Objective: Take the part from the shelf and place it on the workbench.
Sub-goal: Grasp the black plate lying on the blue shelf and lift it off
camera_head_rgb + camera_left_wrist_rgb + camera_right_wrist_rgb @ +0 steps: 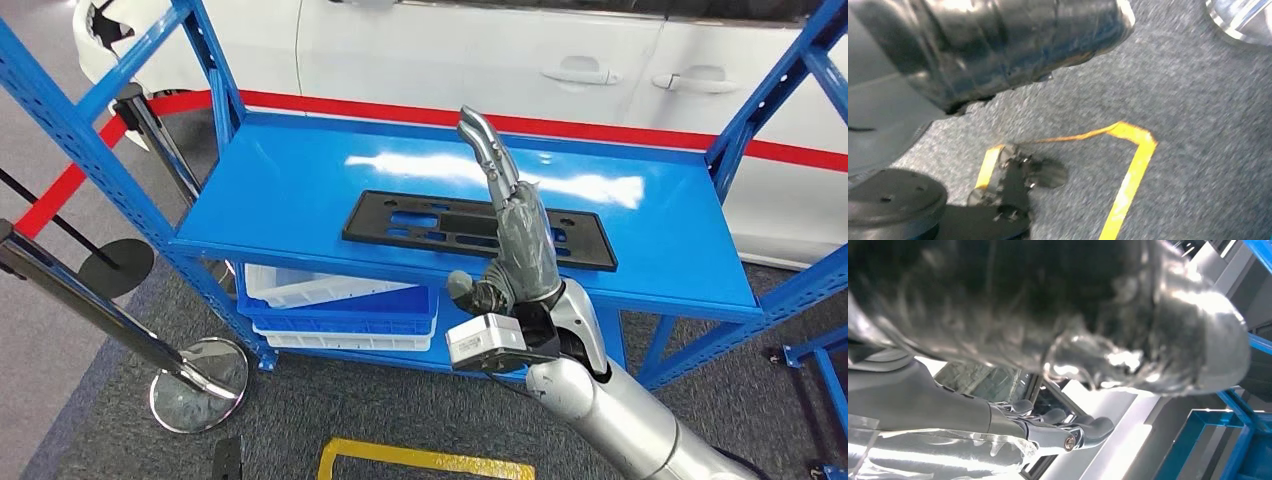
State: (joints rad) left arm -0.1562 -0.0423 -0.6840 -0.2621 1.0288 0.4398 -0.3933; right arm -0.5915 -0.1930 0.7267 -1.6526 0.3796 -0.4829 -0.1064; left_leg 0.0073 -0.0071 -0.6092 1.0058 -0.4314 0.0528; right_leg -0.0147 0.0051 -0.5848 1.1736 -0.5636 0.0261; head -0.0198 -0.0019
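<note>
Black slotted part (478, 230) lying flat on top deck of blue shelf (290, 190), about mid-deck, nearer front edge. Right hand (510, 225) raised above part, fingers (485, 140) extended and apart, grasping nothing, no contact visible. White and blue bins (340, 305) stacked beneath that deck. White car (500, 60) behind shelf. Left hand (998, 45) over grey carpet, state not discernible

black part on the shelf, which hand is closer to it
Right. The right hand is raised over the black part's near edge, fingers extended. The left hand hangs down over the carpeted floor, away from the shelf.
</note>
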